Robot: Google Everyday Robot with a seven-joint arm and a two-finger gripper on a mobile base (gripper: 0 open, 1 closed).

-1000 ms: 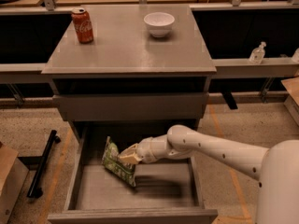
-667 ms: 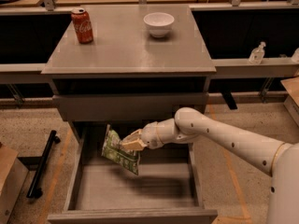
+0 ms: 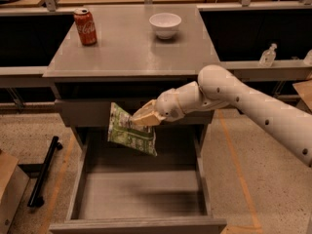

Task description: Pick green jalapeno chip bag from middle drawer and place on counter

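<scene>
Chip bag (image 3: 130,133) raised, jaws gripping, above drawer (image 3: 141,194).

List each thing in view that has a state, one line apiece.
claw, shut on the bag's top edge, in the air above the drawer.
green jalapeno chip bag, hanging from the claw, off the drawer floor.
middle drawer, pulled open.
counter, bag not yet on it.
red cola can, upright on the counter.
white bowl, upright on the counter.
</scene>
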